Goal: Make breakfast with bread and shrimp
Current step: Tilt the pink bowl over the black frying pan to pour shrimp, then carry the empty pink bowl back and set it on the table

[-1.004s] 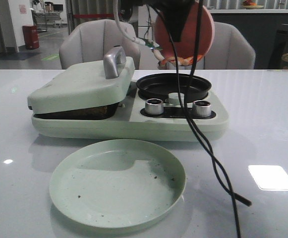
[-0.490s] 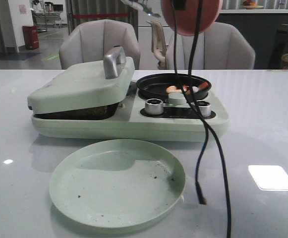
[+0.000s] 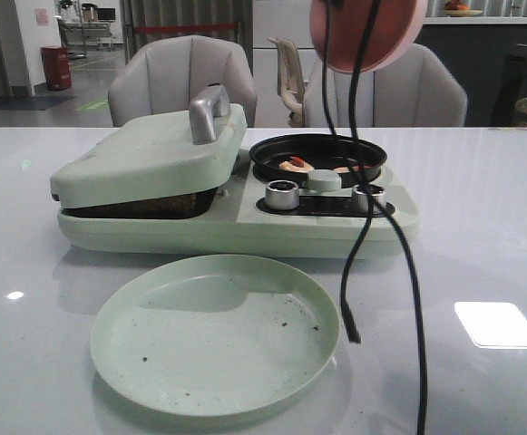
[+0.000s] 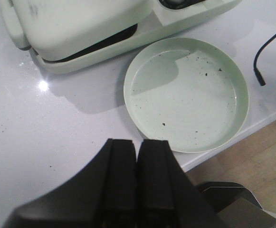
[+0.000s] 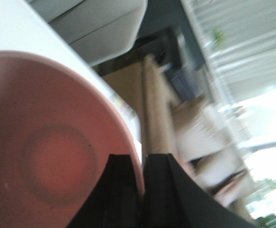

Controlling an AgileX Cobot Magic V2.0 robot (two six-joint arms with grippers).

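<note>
A few shrimp (image 3: 295, 165) lie in the round black pan (image 3: 317, 147) on the right half of the pale green cooker. The bread is hidden; the cooker's lid (image 3: 154, 149) is down over the left half, with only a dark gap showing under it. High above the pan my right gripper (image 5: 142, 159) is shut on the rim of a tipped pink bowl (image 3: 367, 32) (image 5: 47, 142), whose inside looks empty. My left gripper (image 4: 138, 142) is shut with nothing in it. It hangs over the table's front edge beside the green plate (image 4: 187, 92).
The empty pale green plate (image 3: 216, 333), dotted with crumbs, sits in front of the cooker. Black cables (image 3: 408, 272) hang from the right arm down across the cooker's knobs (image 3: 282, 192) to the table. Grey chairs (image 3: 181, 77) stand behind the table.
The shrimp have dropped from the pink bowl into the black pan. The bowl has risen and shifted slightly right, and the hanging cables have swung.
</note>
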